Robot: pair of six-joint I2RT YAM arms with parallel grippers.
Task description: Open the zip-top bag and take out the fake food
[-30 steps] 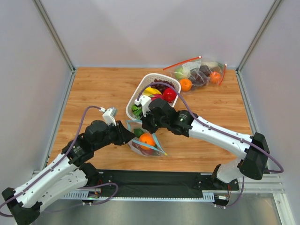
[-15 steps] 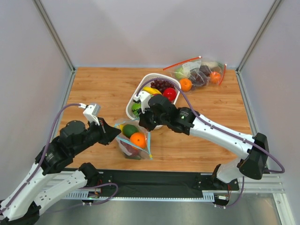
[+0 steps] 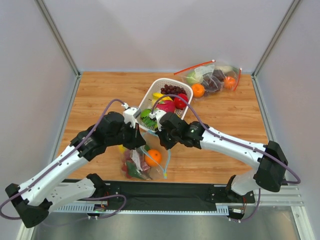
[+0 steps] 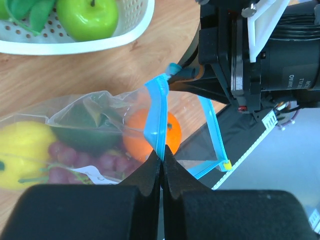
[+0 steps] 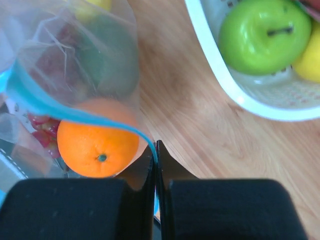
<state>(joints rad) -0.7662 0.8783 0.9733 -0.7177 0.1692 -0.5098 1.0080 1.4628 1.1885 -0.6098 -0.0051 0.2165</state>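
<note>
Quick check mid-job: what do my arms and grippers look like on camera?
The left arm and right arm have white links and black joints, each trailed by a purple cable. The left gripper and right gripper have matte black fingers tapering to narrow tips.

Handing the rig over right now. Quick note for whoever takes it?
Grippers: left gripper shut on the teal zip strip of the zip-top bag; right gripper shut on the same strip further along.
Where: bag between the two arms, in front of the white basket.
Done: mouth gapes open between the strip's two sides.
Left: fake food all inside, including the orange, lemon and dark green fruit. Take it out.
</note>
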